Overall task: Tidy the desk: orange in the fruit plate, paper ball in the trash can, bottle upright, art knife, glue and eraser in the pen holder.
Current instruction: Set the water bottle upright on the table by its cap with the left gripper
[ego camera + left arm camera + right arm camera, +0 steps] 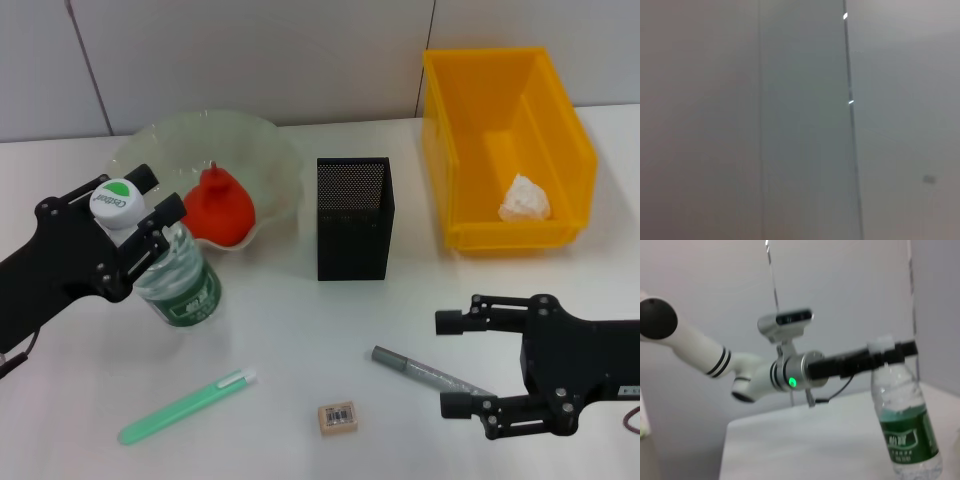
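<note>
**Left gripper holds the bottle upright**

Head view: the left gripper [135, 222] clamps the bottle [178, 275] near the worktop's left edge; the right gripper [455, 365] gapes wide near the front right corner.

Left wrist view: only blank wall.

Right wrist view: the bottle [905, 415] stands upright, gripped at its neck.

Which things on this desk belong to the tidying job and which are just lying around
Job:
orange in the fruit plate
paper ball in the trash can
bottle, held by left gripper
eraser
pen holder
green art knife
grey glue pen
right gripper, open

Lying about:
nothing visible
</note>
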{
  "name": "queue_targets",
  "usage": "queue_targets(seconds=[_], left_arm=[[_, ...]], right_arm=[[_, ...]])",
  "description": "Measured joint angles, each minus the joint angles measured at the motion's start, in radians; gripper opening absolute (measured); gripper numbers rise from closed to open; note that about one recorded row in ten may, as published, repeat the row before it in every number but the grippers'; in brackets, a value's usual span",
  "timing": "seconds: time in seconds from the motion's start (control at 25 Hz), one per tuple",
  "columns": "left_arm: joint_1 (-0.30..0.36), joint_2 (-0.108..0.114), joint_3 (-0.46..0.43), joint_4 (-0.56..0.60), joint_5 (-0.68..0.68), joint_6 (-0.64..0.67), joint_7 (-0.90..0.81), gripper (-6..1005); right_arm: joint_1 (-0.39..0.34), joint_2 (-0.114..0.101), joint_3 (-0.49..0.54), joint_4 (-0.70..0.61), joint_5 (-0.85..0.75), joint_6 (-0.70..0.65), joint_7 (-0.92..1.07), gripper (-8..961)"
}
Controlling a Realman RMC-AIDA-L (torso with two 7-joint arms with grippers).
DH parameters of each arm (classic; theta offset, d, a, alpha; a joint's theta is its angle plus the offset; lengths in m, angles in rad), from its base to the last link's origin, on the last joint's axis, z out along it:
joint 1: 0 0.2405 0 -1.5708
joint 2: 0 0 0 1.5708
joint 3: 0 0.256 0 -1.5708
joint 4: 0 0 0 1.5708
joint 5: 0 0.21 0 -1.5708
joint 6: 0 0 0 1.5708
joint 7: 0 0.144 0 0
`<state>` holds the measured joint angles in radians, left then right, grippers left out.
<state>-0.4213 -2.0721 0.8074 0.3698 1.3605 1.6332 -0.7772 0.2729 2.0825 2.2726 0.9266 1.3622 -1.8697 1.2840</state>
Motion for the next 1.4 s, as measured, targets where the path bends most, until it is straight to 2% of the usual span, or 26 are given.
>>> queue_targets(seconds=[0.16, 0.44, 1.4], left_arm=[[-0.009, -0.002, -0.010, -0.037, -0.021, -0.064, 0.053, 426], [-0.010, -0.003, -0.009, -0.058, -0.043, -0.089, 0.075, 428], [-0.001, 0.001, -0.013, -0.057, -0.075, -0.213, 0.081, 438]], right_arm=[[0.001, -0.003, 0.079, -0.190, 0.038, 0.013, -0.160, 779], [0.006, -0.004, 0.102, -0.298, 0.040, 0.053, -0.247, 777], [0.016, -0.004, 0.097, -0.325, 0.034, 0.063, -0.243, 777]])
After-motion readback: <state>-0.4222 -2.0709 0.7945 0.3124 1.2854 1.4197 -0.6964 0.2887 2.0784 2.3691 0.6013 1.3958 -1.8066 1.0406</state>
